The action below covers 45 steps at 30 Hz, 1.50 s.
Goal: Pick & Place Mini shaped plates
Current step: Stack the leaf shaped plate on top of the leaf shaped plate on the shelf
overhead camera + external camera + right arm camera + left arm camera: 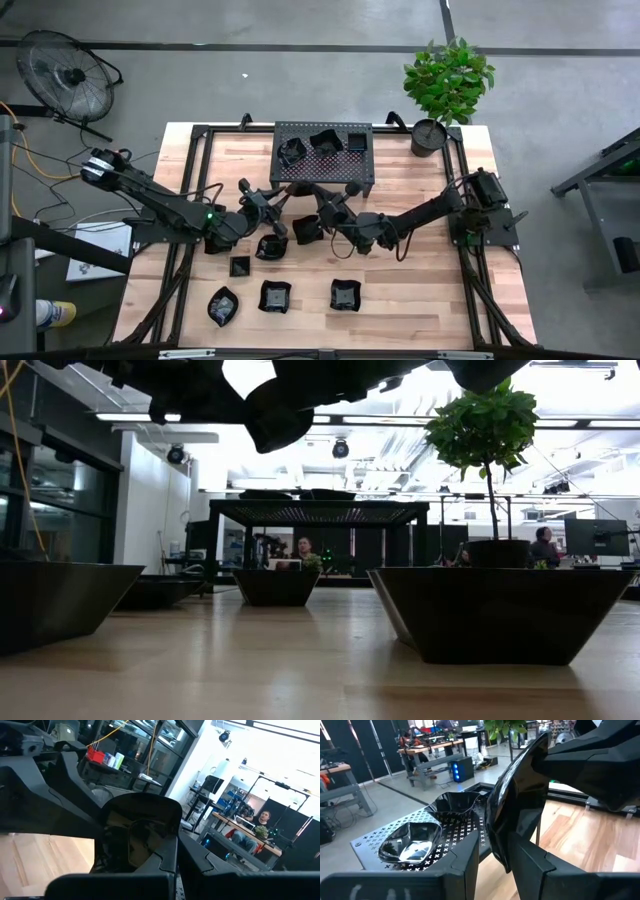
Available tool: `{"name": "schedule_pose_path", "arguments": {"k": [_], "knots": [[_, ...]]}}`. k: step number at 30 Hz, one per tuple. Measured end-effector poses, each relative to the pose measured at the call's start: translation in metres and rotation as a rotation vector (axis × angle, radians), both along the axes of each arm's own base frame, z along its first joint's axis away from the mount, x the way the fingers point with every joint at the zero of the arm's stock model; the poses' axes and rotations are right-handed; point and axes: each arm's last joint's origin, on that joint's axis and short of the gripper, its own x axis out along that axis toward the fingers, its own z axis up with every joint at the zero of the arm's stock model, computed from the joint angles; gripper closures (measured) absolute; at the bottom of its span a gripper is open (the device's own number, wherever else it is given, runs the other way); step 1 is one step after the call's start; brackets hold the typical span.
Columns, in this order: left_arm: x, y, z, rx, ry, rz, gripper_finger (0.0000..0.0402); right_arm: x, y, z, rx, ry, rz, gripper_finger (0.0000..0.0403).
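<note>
A plate is mid-carry at frame centre of the high view: the left gripper [272, 222] has its fingers [535, 870] clamped on the edge of a glossy black mini plate [512, 805] held on edge above the surface [420, 310], while the right gripper [333, 222] has its fingers pressed together at the same plate [137, 837]. Three plates already sit on the perforated rack [362, 172] (upper centre), and six more wait lower down on the surface. Placing looks next, calling for a short reach up-frame and release onto a free rack patch.
</note>
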Motion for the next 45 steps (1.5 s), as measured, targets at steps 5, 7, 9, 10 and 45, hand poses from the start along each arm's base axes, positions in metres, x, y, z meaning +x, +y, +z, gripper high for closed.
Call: {"name": "schedule_pose_path", "arguments": {"k": [5, 7, 9, 10, 45], "knots": [[0.000, 0.000, 0.000, 0.001, 0.002, 0.001, 0.0328, 0.000, 0.000, 0.000, 0.000, 0.000, 0.000, 0.0403], [0.000, 0.000, 0.000, 0.001, 0.002, -0.001, 0.0348, 0.000, 0.000, 0.000, 0.000, 0.000, 0.000, 0.0403], [0.000, 0.000, 0.000, 0.001, 0.002, 0.000, 0.0371, 0.000, 0.000, 0.000, 0.000, 0.001, 0.000, 0.0403], [0.000, 0.000, 0.000, 0.002, 0.003, 0.002, 0.0383, 0.000, 0.000, 0.000, 0.000, 0.001, 0.000, 0.0403], [-0.006, 0.013, 0.017, 0.063, 0.018, 0.014, 0.0401, -0.019, 0.021, 0.020, 0.006, 0.037, -0.132, 0.0200]]}}
